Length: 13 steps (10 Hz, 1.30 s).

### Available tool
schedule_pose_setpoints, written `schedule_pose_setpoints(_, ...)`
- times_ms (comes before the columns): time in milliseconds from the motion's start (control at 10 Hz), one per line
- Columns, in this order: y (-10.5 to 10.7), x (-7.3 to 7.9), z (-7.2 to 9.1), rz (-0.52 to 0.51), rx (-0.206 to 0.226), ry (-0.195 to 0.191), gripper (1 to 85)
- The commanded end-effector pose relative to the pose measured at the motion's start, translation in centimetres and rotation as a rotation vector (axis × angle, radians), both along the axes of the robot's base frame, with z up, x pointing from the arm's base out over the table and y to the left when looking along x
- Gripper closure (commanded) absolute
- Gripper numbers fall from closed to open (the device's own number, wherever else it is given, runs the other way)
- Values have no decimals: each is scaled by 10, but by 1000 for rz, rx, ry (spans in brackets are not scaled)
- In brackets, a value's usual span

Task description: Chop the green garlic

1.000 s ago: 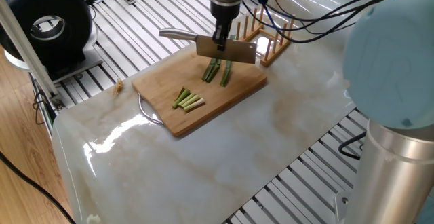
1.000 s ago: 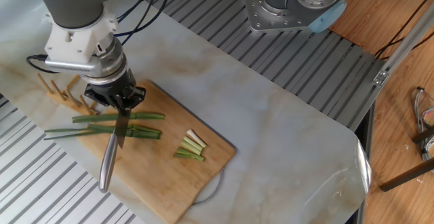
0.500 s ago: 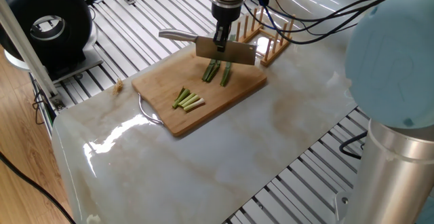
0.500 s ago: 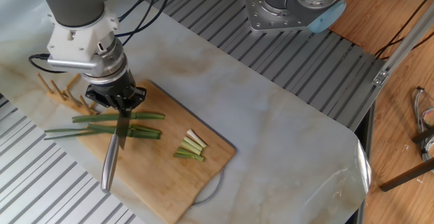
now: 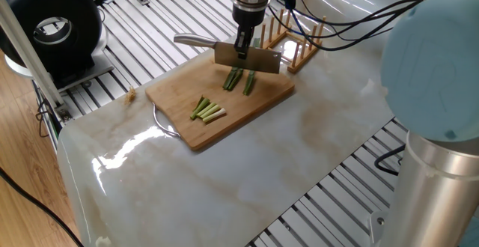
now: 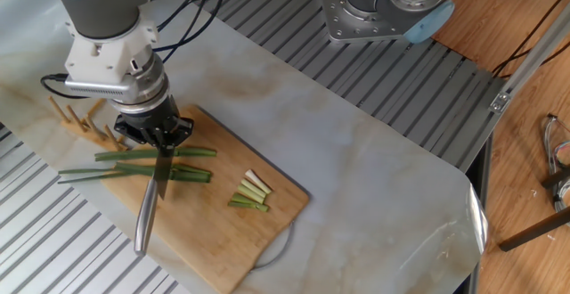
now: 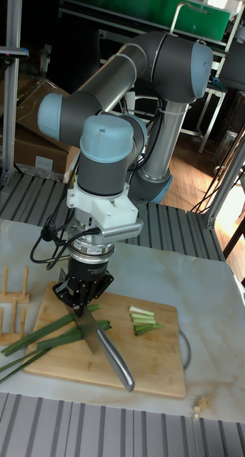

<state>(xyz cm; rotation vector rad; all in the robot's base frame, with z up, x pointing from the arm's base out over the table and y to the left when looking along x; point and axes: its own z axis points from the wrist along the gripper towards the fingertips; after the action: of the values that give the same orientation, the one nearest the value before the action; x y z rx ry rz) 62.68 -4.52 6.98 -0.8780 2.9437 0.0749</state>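
The green garlic (image 6: 134, 162) is lying across the far end of a bamboo cutting board (image 6: 223, 232), its thin dark green stalks stretching side by side and their leafy tips trailing off the board's edge onto the marble-patterned tabletop (image 6: 356, 169). A small heap of cut garlic pieces (image 6: 250, 192) is sitting apart from the stalks nearer the middle of the board, short stick-like bits that are pale whitish-green at one end and brighter green at the other. The board is rectangular with a smooth, light wood grain, and a thin metal loop handle (image 5: 166, 124) is sticking out from one of its short sides. A cleaver-style knife (image 5: 239, 55) with a broad, flat steel blade and a rounded, shiny metal handle is hanging edge-down over the stalks, crossing them; from these views it is hard to tell whether the edge is touching them. The gripper (image 6: 152, 130), a black two-finger unit at the end of the grey and pale blue UR5 arm (image 7: 108, 150), is pinching the knife by the upper part of the blade, its fingers pressed tightly against the steel. Just beside the board, at the stalks' leafy end, a wooden peg rack (image 7: 9, 300) is standing with slim upright dowels. The glossy tabletop is resting on a frame of ribbed aluminium rails (image 5: 150, 45), and a round black fan-like device (image 5: 52, 26) is sitting at the far corner in one fixed view.
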Motion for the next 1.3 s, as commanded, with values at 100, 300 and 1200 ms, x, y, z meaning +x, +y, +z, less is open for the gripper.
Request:
schedule_pose_setpoints(100,2,1,-1,-7,12,-5,843)
schedule_pose_setpoints(300,3,1,-2,4,12,-8,843)
schedule_pose_setpoints(1200,6,4,-9,-4,8,-26,843)
